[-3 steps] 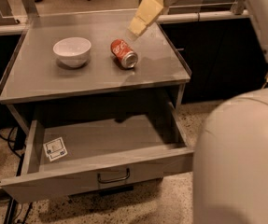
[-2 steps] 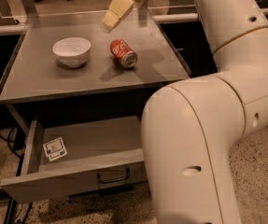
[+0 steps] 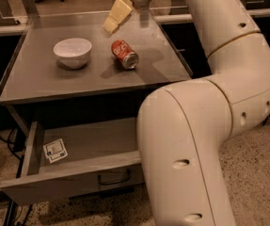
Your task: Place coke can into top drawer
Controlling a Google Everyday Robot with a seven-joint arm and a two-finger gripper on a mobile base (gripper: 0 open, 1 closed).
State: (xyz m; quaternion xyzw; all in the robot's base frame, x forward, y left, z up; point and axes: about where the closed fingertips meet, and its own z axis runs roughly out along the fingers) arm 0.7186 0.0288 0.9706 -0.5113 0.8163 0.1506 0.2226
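The red coke can (image 3: pixel 125 54) lies on its side on the grey cabinet top (image 3: pixel 35 81), right of the white bowl. The top drawer (image 3: pixel 87 147) stands pulled open below, with a white square sticker (image 3: pixel 55 150) at its left; its right part is hidden behind my arm. My gripper (image 3: pixel 116 14) with cream-coloured fingers hangs in the air above and behind the can, a little to its left, not touching it.
A white bowl (image 3: pixel 72 52) stands upright on the cabinet top, left of the can. My large white arm (image 3: pixel 210 107) fills the right half of the view. Office chairs and a rail lie behind the cabinet. Speckled floor lies around it.
The arm has swung left across the view and now covers the drawer's right side. The gripper has moved from right of the can to above and behind it. The can and bowl have not moved.
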